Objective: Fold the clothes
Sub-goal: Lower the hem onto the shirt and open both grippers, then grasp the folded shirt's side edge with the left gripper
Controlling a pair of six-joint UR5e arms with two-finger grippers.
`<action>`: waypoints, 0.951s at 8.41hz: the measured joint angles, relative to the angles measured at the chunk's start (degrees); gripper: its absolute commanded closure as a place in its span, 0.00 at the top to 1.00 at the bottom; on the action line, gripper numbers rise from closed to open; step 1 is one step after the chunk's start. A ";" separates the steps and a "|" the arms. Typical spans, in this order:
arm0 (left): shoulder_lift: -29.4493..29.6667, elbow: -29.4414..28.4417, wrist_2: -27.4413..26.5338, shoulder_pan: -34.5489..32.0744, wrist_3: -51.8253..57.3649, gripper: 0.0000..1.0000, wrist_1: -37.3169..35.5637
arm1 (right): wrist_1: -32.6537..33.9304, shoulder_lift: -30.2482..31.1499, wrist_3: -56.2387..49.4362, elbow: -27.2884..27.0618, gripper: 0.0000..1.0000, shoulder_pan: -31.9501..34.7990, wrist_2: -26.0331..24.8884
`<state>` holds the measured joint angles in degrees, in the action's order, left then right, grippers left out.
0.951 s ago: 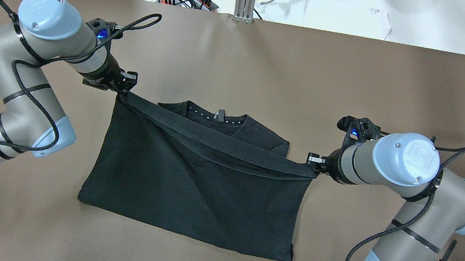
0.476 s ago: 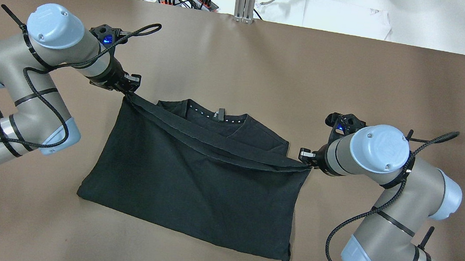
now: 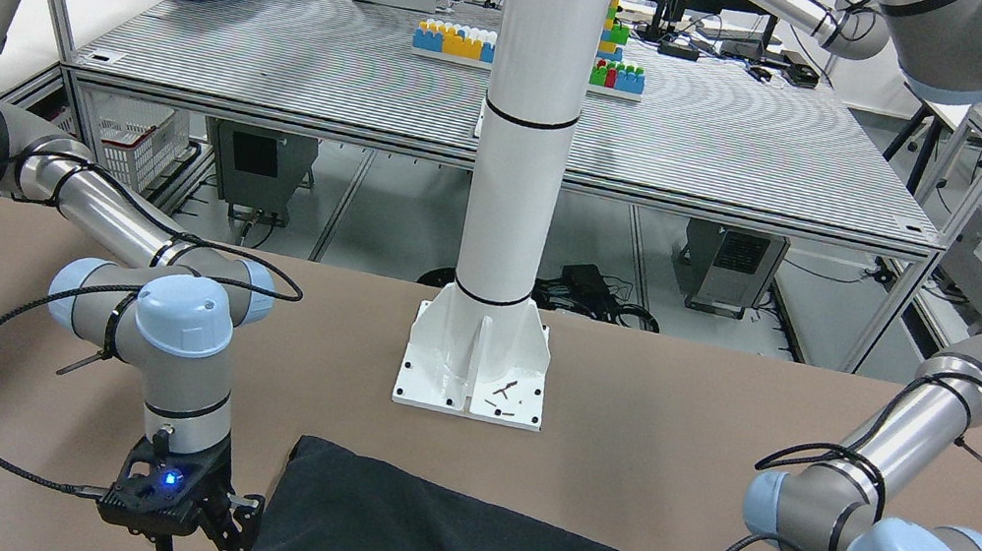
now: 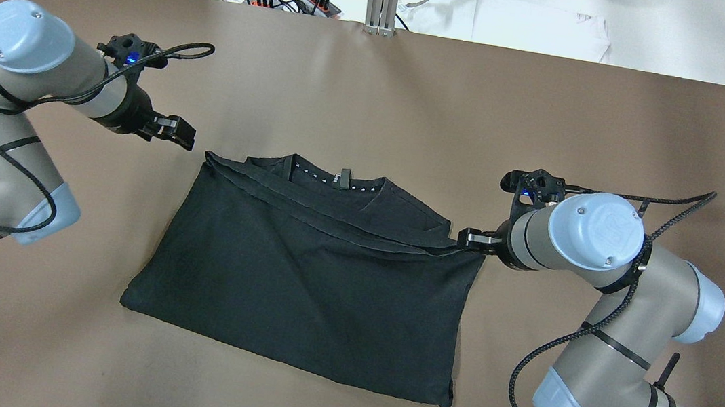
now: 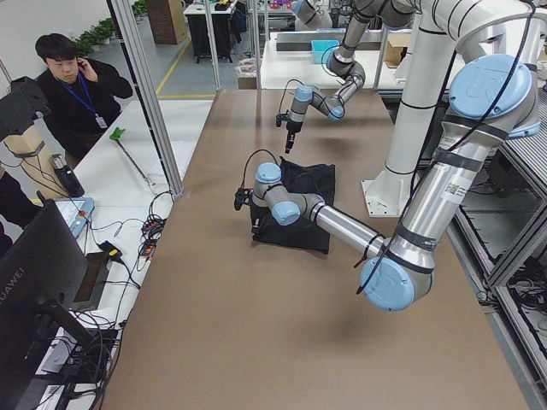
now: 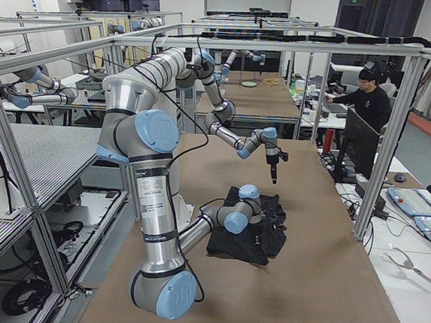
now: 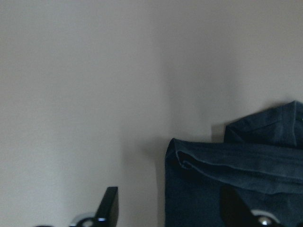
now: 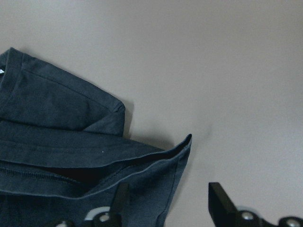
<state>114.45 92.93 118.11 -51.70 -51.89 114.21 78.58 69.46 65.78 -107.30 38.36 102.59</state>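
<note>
The black shirt [image 4: 306,279] lies mid-desk [image 4: 381,96], doubled over, its top layer's edge running slantwise just short of the collar [image 4: 338,177]. The left end effector [image 4: 184,135] hangs wide open and empty, a little left of and beyond the shirt's far-left corner and apart from it. The right end effector [image 4: 467,239] is also spread and grips nothing, but it sits right at the far-right corner. In the right wrist view the hem's edge [image 8: 182,151] runs into the gap close to one finger [image 8: 119,201]; I cannot tell whether it touches.

The step looks like clearing away from a laid fold. The right side needs the care. It should rise straight up before pulling right, jaws kept wide, so no finger snags the hem and drags the layer open. The left is free to retreat. The top edge sits skewed, nearer the collar on the left, so the next fold may need squaring first.
</note>
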 measured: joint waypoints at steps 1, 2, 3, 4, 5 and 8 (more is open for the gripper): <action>-3.77 3.40 0.72 0.30 0.50 1.00 0.90 | -0.01 0.13 -0.47 -0.27 0.94 -0.02 -0.01; -7.82 6.58 1.23 1.31 0.55 1.00 2.59 | -0.04 0.19 -0.71 -0.42 0.94 -0.09 -0.03; -11.27 8.65 1.52 2.70 0.30 1.00 4.86 | -0.07 0.22 -0.83 -0.53 0.94 -0.19 -0.10; -14.55 9.64 1.63 4.47 0.01 1.00 7.85 | -0.08 0.32 -0.88 -0.58 0.94 -0.30 -0.20; -17.84 10.02 1.67 6.49 -0.38 1.00 11.87 | -0.09 0.32 -0.90 -0.61 0.94 -0.44 -0.29; -22.82 9.85 1.11 13.62 -4.75 0.99 21.14 | -0.09 0.33 -0.90 -0.92 0.94 -0.87 -0.57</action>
<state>91.63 102.78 119.22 -38.08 -56.64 135.34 78.49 69.79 64.88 -108.21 37.49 102.02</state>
